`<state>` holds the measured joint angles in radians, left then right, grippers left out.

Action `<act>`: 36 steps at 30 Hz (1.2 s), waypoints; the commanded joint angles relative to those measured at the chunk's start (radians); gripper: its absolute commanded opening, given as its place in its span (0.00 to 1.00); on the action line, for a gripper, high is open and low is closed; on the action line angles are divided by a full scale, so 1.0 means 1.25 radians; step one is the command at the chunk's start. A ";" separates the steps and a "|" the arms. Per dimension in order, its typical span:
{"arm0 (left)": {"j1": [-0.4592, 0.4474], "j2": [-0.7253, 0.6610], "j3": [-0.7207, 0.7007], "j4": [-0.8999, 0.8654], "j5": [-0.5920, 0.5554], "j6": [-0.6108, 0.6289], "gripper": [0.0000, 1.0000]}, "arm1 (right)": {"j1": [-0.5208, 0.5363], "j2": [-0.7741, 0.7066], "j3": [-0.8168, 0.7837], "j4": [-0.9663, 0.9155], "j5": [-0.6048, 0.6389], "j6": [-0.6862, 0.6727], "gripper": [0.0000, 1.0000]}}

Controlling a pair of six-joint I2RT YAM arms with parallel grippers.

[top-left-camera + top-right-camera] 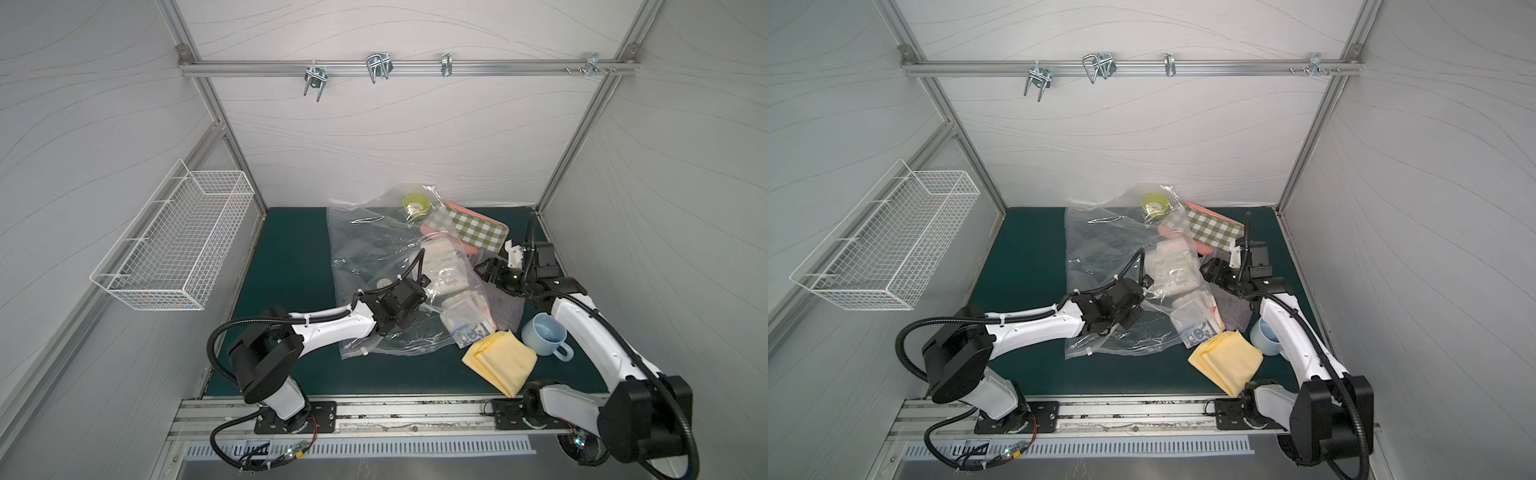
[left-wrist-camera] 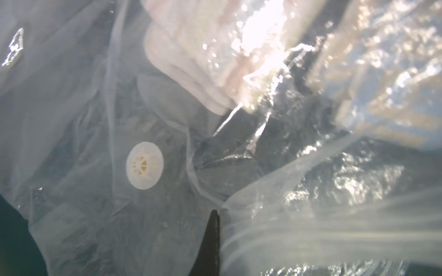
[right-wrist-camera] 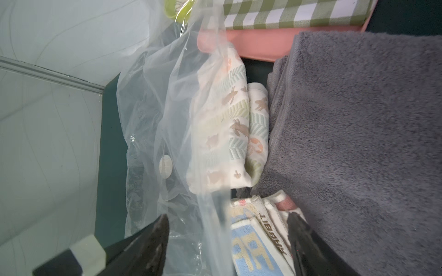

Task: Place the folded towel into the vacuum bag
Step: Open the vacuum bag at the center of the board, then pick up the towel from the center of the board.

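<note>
The vacuum bag (image 1: 365,245) (image 1: 1100,241) lies crinkled across the green mat, its white valve disc (image 2: 144,165) (image 3: 165,166) facing up. My left gripper (image 2: 218,212) (image 1: 426,297) is shut on a lifted layer of the bag's film near its mouth. A folded white towel with animal prints (image 1: 440,266) (image 3: 222,124) shows through the plastic. A blue and white folded towel (image 1: 469,328) (image 3: 253,243) lies at the mouth, partly under film. My right gripper (image 3: 228,216) (image 1: 484,268) stands open, the bag's edge and that towel between its fingers.
A grey towel (image 1: 507,309) (image 3: 358,143) lies just right of the bag, a yellow cloth (image 1: 500,361) and a blue mug (image 1: 544,334) nearer the front. A checked tray on a pink one (image 1: 473,230) and a green bowl (image 1: 415,203) sit behind. A wire basket (image 1: 178,237) hangs left.
</note>
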<state>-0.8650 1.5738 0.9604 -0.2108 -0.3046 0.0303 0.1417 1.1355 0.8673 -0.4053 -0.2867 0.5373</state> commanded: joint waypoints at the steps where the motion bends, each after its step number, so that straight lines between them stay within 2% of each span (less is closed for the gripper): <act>1: 0.066 -0.048 0.040 0.023 0.054 -0.097 0.00 | -0.037 -0.065 0.010 -0.075 0.028 0.032 0.78; 5: 0.089 -0.073 0.045 0.023 0.078 -0.107 0.00 | -0.060 -0.119 -0.043 -0.112 0.053 0.043 0.78; 9: 0.089 -0.071 0.054 0.012 0.101 -0.127 0.00 | -0.060 -0.122 -0.112 -0.134 0.006 0.057 0.78; 14: 0.089 -0.064 0.043 0.017 0.093 -0.187 0.00 | -0.054 -0.127 -0.210 -0.115 -0.025 0.090 0.77; 20: 0.089 -0.061 0.040 0.020 0.090 -0.205 0.00 | -0.011 -0.100 -0.281 -0.061 -0.019 0.095 0.78; 23: 0.089 -0.061 0.037 0.019 0.099 -0.213 0.00 | 0.025 -0.068 -0.285 -0.051 0.005 0.087 0.79; 27: 0.089 -0.059 0.032 0.016 0.098 -0.219 0.00 | 0.065 -0.023 -0.282 -0.051 0.055 0.071 0.89; 36: 0.089 -0.043 0.037 0.011 0.116 -0.227 0.00 | 0.123 0.052 -0.264 -0.019 0.149 0.075 0.89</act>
<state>-0.7544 1.4986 0.9817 -0.2119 -0.1696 -0.2302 0.2832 1.1721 0.5251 -0.4500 -0.1623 0.6281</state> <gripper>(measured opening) 0.047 0.887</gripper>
